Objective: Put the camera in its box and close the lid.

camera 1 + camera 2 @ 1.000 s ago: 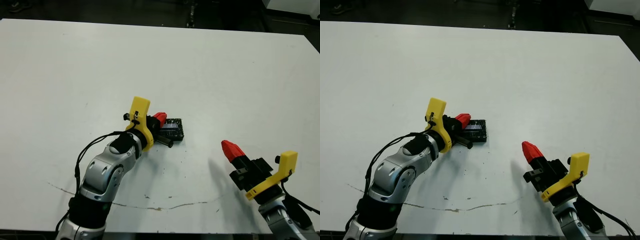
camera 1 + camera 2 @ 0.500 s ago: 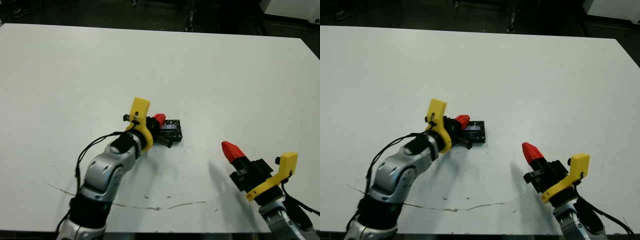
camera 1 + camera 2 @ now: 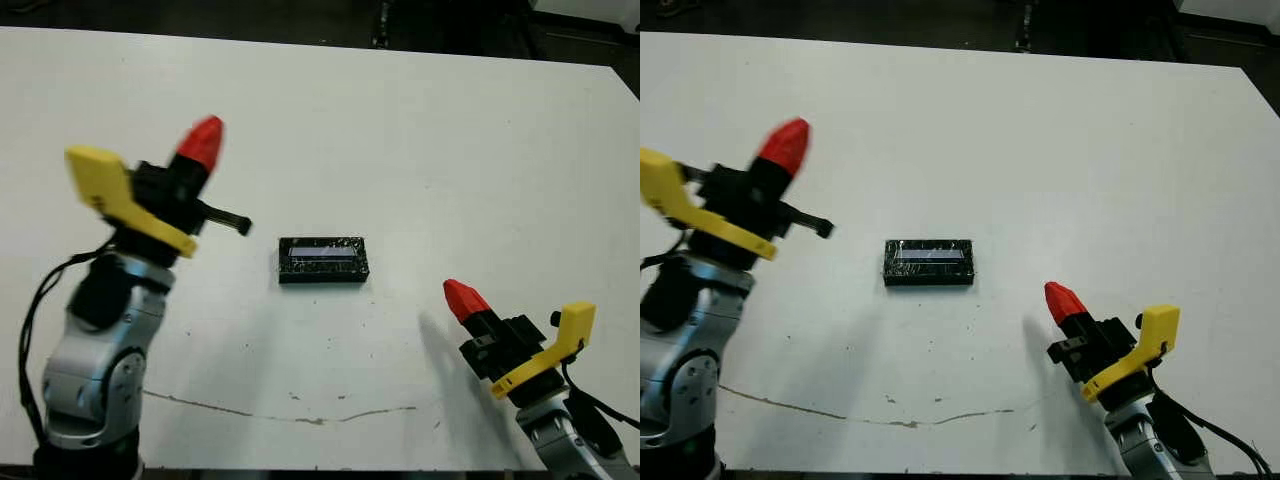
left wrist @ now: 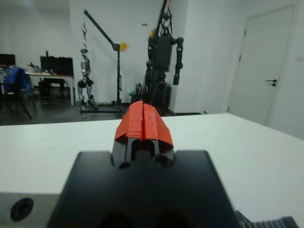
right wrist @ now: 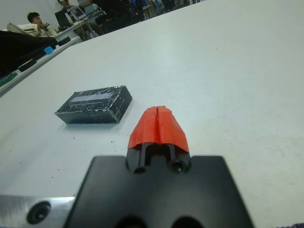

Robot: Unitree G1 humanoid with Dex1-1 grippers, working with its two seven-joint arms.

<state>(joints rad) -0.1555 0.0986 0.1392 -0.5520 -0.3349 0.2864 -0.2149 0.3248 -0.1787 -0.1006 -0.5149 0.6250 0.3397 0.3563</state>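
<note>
Note that the left end effector [image 3: 206, 137] has left the box: half a second ago its red tips sat at the middle of the lid's far edge, and it is now raised well clear, up and to the left. Your left wrist view confirms its two fingers [image 4: 143, 122] pressed together with nothing between them, pointing out over the table [image 3: 450, 140] toward the room beyond.

Observe that the lid now sits squarely on the box [image 3: 322, 272], glittery face and pale stripe up, long side running across the table. Earlier it lay partly hidden behind the end effector. The camera is not visible; you cannot tell from these views whether it is inside.

The right end effector [image 3: 463, 298] has not moved. It hovers low to the right of the box, well apart from it, fingers [image 5: 158, 126] together and empty. People sit in the far background of your right wrist view
</note>
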